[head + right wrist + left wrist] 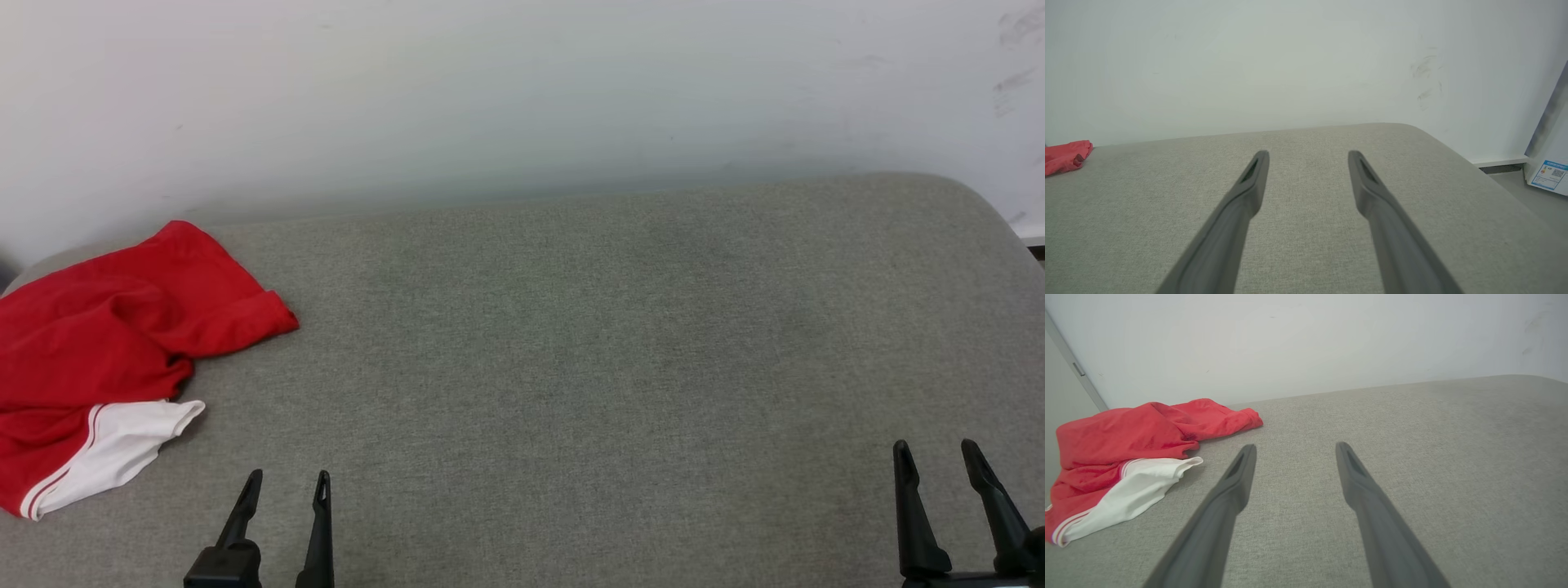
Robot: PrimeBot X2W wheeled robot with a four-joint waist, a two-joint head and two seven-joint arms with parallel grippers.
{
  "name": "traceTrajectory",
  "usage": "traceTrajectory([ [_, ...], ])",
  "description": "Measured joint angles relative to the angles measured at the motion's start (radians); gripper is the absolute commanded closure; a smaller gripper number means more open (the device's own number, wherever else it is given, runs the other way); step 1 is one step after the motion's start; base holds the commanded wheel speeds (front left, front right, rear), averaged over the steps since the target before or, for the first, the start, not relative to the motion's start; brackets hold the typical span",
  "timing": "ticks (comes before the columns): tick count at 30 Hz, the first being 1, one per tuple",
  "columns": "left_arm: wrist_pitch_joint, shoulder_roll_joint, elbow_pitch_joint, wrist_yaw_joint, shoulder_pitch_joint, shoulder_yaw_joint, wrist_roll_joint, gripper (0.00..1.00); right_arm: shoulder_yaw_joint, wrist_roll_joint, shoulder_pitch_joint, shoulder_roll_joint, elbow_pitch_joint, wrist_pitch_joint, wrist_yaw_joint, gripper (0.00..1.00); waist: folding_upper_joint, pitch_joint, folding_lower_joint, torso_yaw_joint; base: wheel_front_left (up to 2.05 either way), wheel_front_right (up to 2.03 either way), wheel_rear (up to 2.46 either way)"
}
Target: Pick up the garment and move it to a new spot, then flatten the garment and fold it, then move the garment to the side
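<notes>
At the left end of a grey woven upholstered surface (571,343), near the plain white wall (522,98): one bright red soft jersey garment (98,327), crumpled in a heap, part of it running off the head view's left edge. Condition: bunched, with several folds overlapping. A white sleeve panel with red stripe trim (122,445) lies uppermost on the near side. Any lettering is hidden in the folds.

Item: left gripper (291,475), two long dark fingers. Spread apart and empty, low at the near edge, just right of the heap and not touching it.

Item: right gripper (936,445), same pattern. Likewise spread and empty, at the far right end, well apart from the cloth.

Step in hand, by judgement: the pick-up, not yet begun.

Handling notes:
- The left arm is the nearer one and should lead, swinging left and forward to the heap.
- Best purchase is probably a raised red ridge in the thick of the bundle, not the loose white sleeve (a sleeve grip would likely leave the body trailing and dragging).
- Fingers should come down wide, press lightly into the cushion, then close on several layers.
- Lift well free before carrying toward the middle of the surface, where both arms can reach for flattening.
</notes>
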Motion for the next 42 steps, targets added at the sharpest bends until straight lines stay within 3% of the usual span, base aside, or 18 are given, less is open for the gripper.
traceTrajectory([
  [14, -0.011, 0.000, -0.019, 0.000, 0.011, 0.026, 0.041, 0.00, 0.001, -0.039, 0.023, -0.003, -0.006, -0.011, 0.000, 0.00, 0.0000, -0.007, 0.0001, 0.013, 0.00, 0.00, 0.00],
  [23, -0.012, 0.001, -0.024, -0.007, 0.014, 0.052, 0.039, 0.00, -0.010, -0.040, 0.028, 0.000, -0.010, -0.012, 0.000, 0.00, 0.0000, -0.007, 0.0001, 0.070, 0.00, 0.00, 0.00],
  [27, -0.012, -0.011, -0.026, -0.009, 0.013, 0.091, 0.000, 0.00, -0.009, -0.040, 0.031, 0.002, -0.011, -0.012, 0.000, 0.00, 0.0001, -0.006, 0.0001, 0.112, 0.00, 0.00, 0.00],
  [28, -0.012, -0.020, -0.031, -0.015, 0.005, 0.112, -0.008, 0.00, 0.002, -0.040, 0.040, 0.002, -0.007, -0.012, 0.000, 0.00, 0.0001, -0.006, 0.0001, 0.153, 0.00, 0.00, 0.00],
  [36, -0.012, -0.039, -0.036, -0.033, 0.005, 0.135, -0.003, 0.00, 0.024, -0.043, 0.044, 0.003, 0.003, -0.012, 0.000, 0.00, 0.0001, -0.003, 0.0001, 0.278, 0.00, 0.00, 0.00],
  [42, -0.012, -0.046, -0.043, -0.018, 0.008, 0.162, -0.019, 0.00, 0.035, -0.044, 0.047, -0.003, 0.010, -0.012, 0.000, 0.00, 0.0000, 0.004, 0.0001, 0.364, 0.00, 0.00, 0.00],
])
